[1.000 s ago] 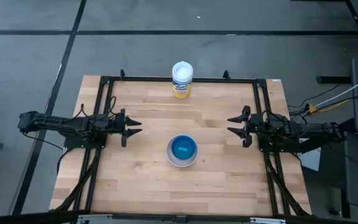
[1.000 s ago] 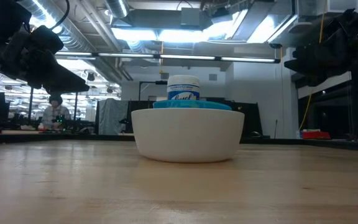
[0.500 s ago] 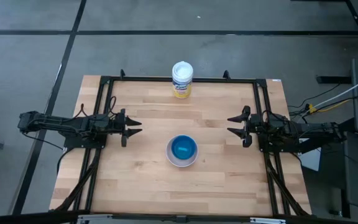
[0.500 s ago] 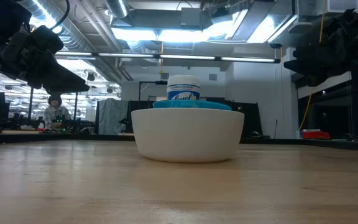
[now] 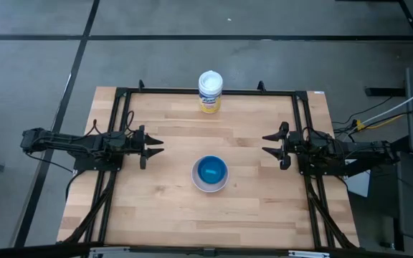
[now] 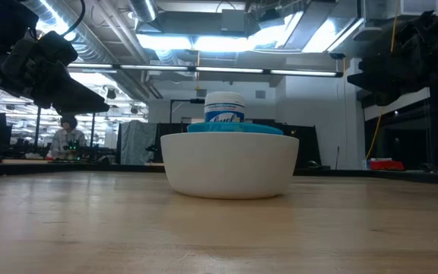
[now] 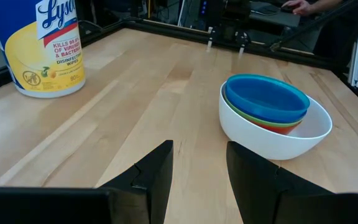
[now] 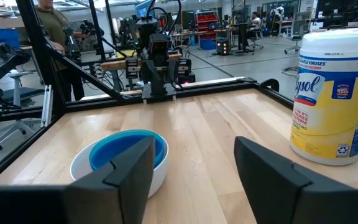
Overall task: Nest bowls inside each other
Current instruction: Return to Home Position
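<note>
Sitting near the table (image 5: 156, 197) centre: 1 white bowl (image 5: 196, 181) w/ a nested stack inside. Teal bowl (image 5: 211, 170) is on top; the left wrist view shows a green bowl (image 7: 267, 122) rim and a red bowl (image 7: 278, 129) rim under it. So 3 small ones countable, any more hidden. 1 canister (image 5: 210, 92) stands upright at the far edge, well apart from the bowls. 2 grippers, both raised off the wood: left gripper (image 5: 158, 146) and right gripper (image 5: 265, 143) face each other, bowls between them. Each has fingers part open, gripping nothing.
</note>
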Available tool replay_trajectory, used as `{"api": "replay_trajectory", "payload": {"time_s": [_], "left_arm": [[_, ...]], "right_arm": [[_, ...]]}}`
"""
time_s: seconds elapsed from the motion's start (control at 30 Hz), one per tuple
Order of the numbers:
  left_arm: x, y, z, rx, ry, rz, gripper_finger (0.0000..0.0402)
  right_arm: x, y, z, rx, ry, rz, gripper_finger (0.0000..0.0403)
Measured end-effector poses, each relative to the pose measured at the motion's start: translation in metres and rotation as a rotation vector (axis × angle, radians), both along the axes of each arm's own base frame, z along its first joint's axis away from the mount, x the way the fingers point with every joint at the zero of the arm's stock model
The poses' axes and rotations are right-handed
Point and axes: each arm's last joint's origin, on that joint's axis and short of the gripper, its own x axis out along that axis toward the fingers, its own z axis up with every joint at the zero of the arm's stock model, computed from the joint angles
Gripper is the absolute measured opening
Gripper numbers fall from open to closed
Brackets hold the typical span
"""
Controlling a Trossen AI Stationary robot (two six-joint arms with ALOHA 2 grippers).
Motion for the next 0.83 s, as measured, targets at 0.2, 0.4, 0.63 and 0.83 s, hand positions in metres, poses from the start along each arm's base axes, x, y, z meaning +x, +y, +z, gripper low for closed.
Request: {"api": "replay_trajectory", "payload": {"time_s": [0.2,0.4,0.63,0.83], "left_arm": [[0.0,0.0,0.0,0.0,0.0,0.0,0.0145],[0.0,0.0,0.0,0.0,0.0,0.0,0.0145],[0.0,0.0,0.0,0.0,0.0,0.0,0.0145],[0.0,0.0,0.0,0.0,0.0,0.0,0.0145]], "right_arm": [[0.0,0.0,0.0,0.0,0.0,0.0,0.0209],[0.0,0.0,0.0,0.0,0.0,0.0,0.0198],[0.0,0.0,0.0,0.0,0.0,0.0,0.0188],[0.0,0.0,0.0,0.0,0.0,0.0,0.018]]}}
